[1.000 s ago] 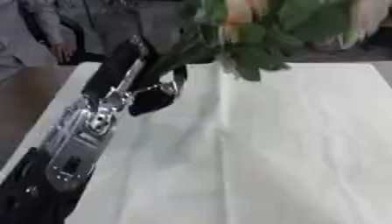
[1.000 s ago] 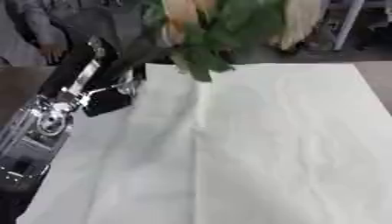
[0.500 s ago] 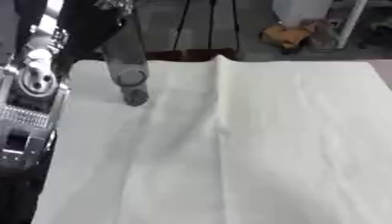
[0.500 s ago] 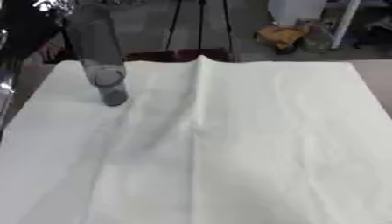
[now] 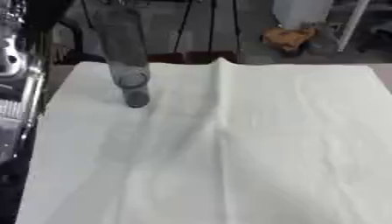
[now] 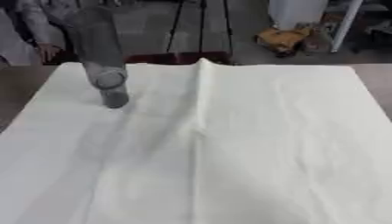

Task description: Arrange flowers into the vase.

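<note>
- No hand shows in either view right now, so I cannot tell if the fingers are apart, together, or closed on something.
- Only a bit of the robot's black and silver left arm [image 5: 15, 87] shows. It runs down the left edge of the left eye view.
- A second ago the left hand was at the upper left of the frame with a bunch of green leafy flowers. Now the hand and the flowers are both out of the picture.
- The rest of the picture has not shifted, so I think the head stayed still. It is the things that moved, not the view.
- The tall, clear grey glass vase [image 6: 99, 57] is at the upper left of the frame. Its bottom sits on the white cloth and its top goes past the upper edge.
- No stems or leaves show inside the part of the vase we can see.
- So I think the flowers are not in the vase yet and that job is still to do.
- The vase is just to the right of the left arm, so I guess the hand is close by, up past the top edge.
- The white cloth on the tabletop [image 6: 268, 144] fills the rest of the frame, with a fold down the middle.
</note>
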Motion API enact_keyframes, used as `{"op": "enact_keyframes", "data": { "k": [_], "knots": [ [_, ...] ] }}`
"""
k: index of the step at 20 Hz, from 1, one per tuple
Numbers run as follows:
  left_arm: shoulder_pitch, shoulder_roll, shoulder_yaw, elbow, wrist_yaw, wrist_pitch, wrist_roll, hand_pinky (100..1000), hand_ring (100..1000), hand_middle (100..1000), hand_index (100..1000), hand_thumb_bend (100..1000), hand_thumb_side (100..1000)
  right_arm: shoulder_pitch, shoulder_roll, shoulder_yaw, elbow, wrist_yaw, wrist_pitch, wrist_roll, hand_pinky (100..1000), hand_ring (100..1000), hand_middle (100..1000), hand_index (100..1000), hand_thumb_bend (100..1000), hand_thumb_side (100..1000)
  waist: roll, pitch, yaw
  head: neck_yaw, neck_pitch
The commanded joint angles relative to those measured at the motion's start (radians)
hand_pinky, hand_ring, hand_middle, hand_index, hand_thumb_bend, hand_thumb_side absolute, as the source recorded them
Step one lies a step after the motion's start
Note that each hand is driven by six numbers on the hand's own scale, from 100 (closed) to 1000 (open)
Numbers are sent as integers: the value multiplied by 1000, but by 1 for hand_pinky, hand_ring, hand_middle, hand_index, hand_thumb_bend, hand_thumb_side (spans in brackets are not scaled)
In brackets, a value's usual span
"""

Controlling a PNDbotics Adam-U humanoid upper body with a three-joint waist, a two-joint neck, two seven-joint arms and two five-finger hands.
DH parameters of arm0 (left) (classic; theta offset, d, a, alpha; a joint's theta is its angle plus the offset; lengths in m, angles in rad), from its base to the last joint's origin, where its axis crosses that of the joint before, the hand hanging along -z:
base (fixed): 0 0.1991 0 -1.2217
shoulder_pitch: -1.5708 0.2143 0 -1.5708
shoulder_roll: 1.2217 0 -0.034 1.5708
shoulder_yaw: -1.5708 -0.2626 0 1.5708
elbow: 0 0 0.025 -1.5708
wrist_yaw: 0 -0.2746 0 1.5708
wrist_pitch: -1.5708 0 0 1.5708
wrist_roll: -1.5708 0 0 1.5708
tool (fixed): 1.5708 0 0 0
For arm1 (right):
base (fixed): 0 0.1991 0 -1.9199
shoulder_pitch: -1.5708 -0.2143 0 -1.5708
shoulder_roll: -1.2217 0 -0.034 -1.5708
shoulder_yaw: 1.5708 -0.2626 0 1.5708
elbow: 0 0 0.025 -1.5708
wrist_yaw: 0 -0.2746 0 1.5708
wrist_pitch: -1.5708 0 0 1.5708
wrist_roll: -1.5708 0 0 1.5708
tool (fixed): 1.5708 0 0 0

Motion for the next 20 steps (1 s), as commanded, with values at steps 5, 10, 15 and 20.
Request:
{"op": "enact_keyframes", "data": {
  "k": [5, 10, 15, 20],
  "knots": [
    [-54, 53, 34, 16, 115, -13, 99, 100, 100, 100, 100, 100, 731, -6, -33, -9, -9, 4, 1, -6, 844, 889, 872, 908, 287, 1000, -16, -2, -1, 3, -19],
    [-104, 87, 75, 48, 197, -47, 156, 100, 100, 100, 100, 100, 777, -1, -39, -11, -9, 6, 3, -8, 845, 889, 873, 909, 281, 1000, -13, -3, -6, 2, -32],
    [-145, 99, 104, 84, 280, -125, 239, 100, 100, 100, 100, 100, 765, -9, -42, -5, -9, 1, -4, -9, 845, 888, 874, 907, 278, 1000, -17, -7, -12, 9, -41],
    [-174, 119, 102, 142, 365, -210, 324, 100, 100, 100, 100, 100, 765, -11, -46, -5, -9, -4, -6, -11, 845, 889, 875, 908, 268, 1000, -22, -10, -13, 10, -41]
  ]
}}
